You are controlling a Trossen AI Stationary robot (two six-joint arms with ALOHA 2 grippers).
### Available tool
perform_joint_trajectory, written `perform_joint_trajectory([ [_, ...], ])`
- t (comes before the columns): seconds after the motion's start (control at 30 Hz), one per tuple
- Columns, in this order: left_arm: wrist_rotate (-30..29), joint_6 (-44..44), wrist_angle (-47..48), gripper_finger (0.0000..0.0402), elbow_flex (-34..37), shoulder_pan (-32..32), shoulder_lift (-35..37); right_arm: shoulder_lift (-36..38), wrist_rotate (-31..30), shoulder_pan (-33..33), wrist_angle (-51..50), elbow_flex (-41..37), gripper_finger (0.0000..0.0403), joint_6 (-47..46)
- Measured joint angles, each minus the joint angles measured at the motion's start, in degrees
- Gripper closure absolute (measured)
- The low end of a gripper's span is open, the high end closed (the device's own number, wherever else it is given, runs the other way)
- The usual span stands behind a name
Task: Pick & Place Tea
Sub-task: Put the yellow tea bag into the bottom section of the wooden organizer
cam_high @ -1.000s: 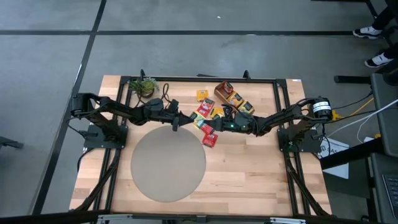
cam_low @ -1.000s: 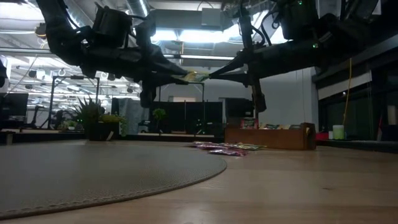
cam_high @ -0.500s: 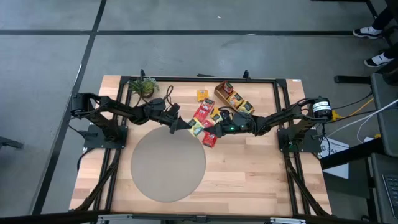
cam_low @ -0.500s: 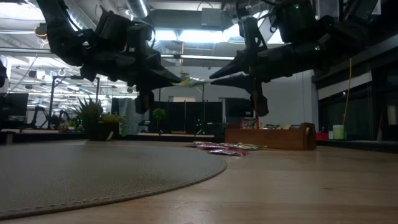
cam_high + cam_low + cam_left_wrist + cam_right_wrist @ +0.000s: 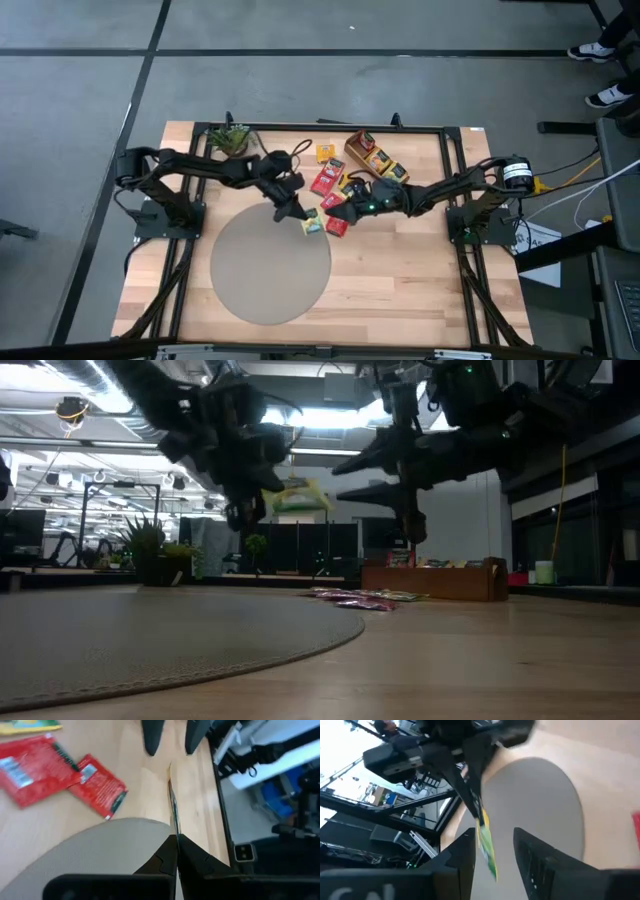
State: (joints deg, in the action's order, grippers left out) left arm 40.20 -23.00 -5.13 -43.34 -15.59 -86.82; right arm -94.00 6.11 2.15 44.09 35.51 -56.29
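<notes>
Tea sachet (image 5: pixel 295 497), yellow-green, hangs pinched in the left claw (image 5: pixel 302 217) above the round mat's (image 5: pixel 260 280) far right edge. Right claw (image 5: pixel 345 478) hovers just to its right, fingers parted, holding nothing. More sachets (image 5: pixel 327 180) lie on the counter (image 5: pixel 420 280) behind.

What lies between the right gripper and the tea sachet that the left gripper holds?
Nothing: in the low view the stretch between the open right gripper and the yellow-green sachet, held in the left gripper, is bare air.
</notes>
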Motion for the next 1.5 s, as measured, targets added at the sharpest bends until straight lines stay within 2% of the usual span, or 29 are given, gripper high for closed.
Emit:
perform_joint_trajectory([
  [0.1, 2.08, 0.72, 1.01, 0.0400, -2.72, 0.08, -1.94, 0.00, 0.57, -0.01, -0.56, 2.00, 0.0269, 4.13],
  [0.23, 2.40, 1.21, 0.92, 0.0400, -5.29, 0.04, -4.35, 0.00, 1.53, -0.02, -7.08, 4.71, 0.0269, 6.69],
  [0.33, 5.41, 1.28, 0.89, 0.0400, -6.23, -0.31, -5.08, 0.00, 1.55, -0.03, -10.52, 5.90, 0.0269, 7.02],
  [0.47, 6.01, 1.29, 1.31, 0.0400, -6.24, -0.31, -5.10, 0.00, 1.70, -0.02, -10.91, 5.97, 0.0272, 8.95],
  [0.6, 6.01, 1.31, 2.18, 0.0399, -6.24, -0.31, -5.10, 0.00, 2.79, -0.04, -10.54, 6.00, 0.0307, 8.92],
  [0.77, 6.01, 1.31, 2.34, 0.0399, -6.24, -0.31, -5.10, 0.00, 4.65, -0.04, -7.45, 6.00, 0.0389, 8.87],
  [1.0, 5.42, 1.30, 2.34, 0.0398, -6.24, -0.33, -5.08, 0.00, 4.72, -0.07, -6.33, 6.00, 0.0397, 8.15],
  [1.1, 4.94, 1.29, 2.34, 0.0396, -6.24, -0.31, -5.08, 0.00, 4.53, -0.78, -6.44, 6.00, 0.0397, 4.25],
  [1.2, 4.94, 1.27, 2.30, 0.0383, -6.24, -0.27, -5.08, 0.00, 4.79, -2.09, -6.69, 5.74, 0.0399, 3.78],
  [1.33, 4.98, -0.78, 2.39, 0.0347, -6.22, -0.31, -5.08, 0.29, 6.06, -3.79, -7.47, 4.47, 0.0399, -1.06],
  [1.5, 8.43, -3.26, 2.38, 0.0299, -6.22, -0.20, -5.08, 3.96, 6.06, -5.61, -13.31, 4.32, 0.0400, -1.71],
])
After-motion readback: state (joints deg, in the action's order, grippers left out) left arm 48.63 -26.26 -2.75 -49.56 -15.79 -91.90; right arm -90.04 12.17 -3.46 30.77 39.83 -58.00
